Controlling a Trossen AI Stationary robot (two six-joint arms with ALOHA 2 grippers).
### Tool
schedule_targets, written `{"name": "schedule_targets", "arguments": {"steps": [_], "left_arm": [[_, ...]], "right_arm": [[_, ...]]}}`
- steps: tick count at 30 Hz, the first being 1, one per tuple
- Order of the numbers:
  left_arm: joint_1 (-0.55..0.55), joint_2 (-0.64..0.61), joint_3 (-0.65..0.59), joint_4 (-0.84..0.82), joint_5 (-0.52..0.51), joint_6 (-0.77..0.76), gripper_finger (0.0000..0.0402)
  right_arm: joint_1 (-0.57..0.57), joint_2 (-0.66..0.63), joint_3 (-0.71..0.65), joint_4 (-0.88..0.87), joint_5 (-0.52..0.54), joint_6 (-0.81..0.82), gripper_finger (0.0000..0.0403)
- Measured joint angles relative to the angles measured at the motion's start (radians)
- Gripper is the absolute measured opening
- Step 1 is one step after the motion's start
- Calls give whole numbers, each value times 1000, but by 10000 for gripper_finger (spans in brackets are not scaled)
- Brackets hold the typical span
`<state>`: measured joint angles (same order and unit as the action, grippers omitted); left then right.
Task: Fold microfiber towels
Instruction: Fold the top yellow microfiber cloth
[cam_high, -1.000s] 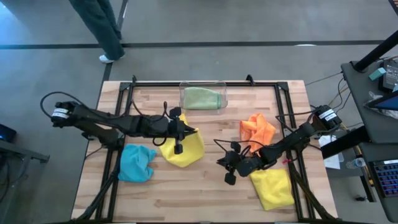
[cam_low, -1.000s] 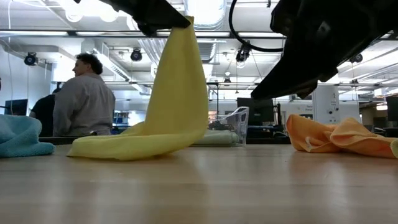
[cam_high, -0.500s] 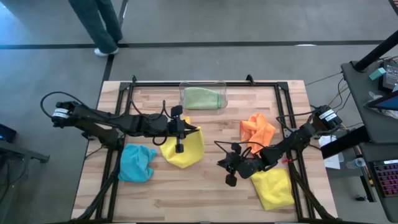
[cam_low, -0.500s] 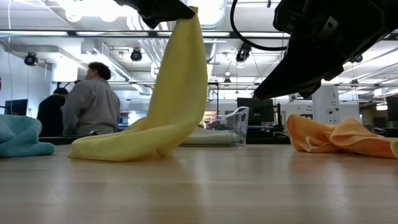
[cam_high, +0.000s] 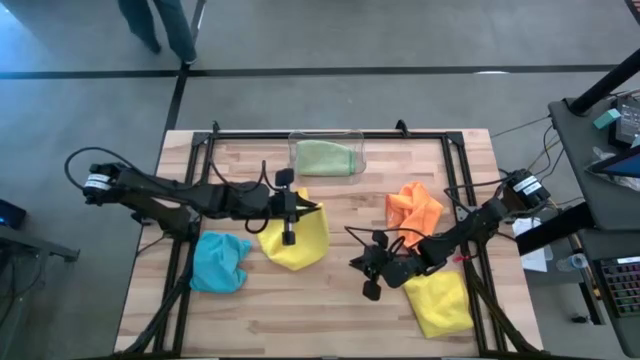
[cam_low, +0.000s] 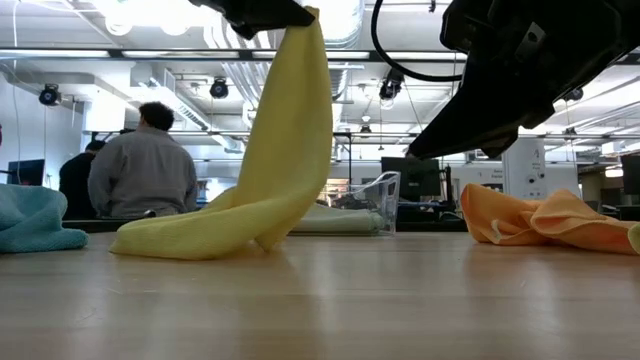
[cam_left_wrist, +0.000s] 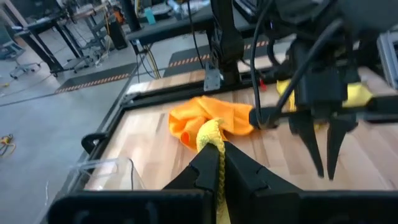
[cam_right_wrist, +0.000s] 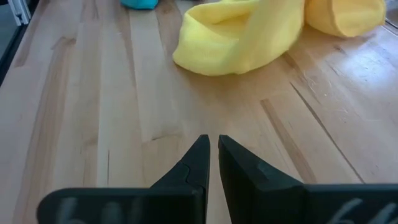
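On the pale wooden slatted desk, the left hand sits left of the frame's centre in the high view, clamped on a corner of a soft yellow microfiber towel. In the low view that towel hangs from the upper middle of the frame, its lower end heaped on the desk. The right hand hovers right of centre, its fingers nearly together and holding nothing. A second yellow cloth lies at lower right, a crumpled orange cloth just above it. A light blue cloth lies at lower left. A pale green cloth rests inside a clear plastic bin at upper centre.
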<state>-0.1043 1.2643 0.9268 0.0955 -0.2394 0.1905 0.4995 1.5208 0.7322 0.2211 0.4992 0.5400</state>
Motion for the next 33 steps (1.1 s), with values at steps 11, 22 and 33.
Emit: {"name": "schedule_targets", "arguments": {"steps": [11,22,33], "left_arm": [[0,7,41,1,0,35,0],[-2,9,45,36,74,25,0],[-46,12,72,13,125,26,0]], "right_arm": [[0,0,0,-6,0,-27,28],[-5,-1,0,-5,93,-29,28],[-37,-140,22,-3,106,-157,79]]}}
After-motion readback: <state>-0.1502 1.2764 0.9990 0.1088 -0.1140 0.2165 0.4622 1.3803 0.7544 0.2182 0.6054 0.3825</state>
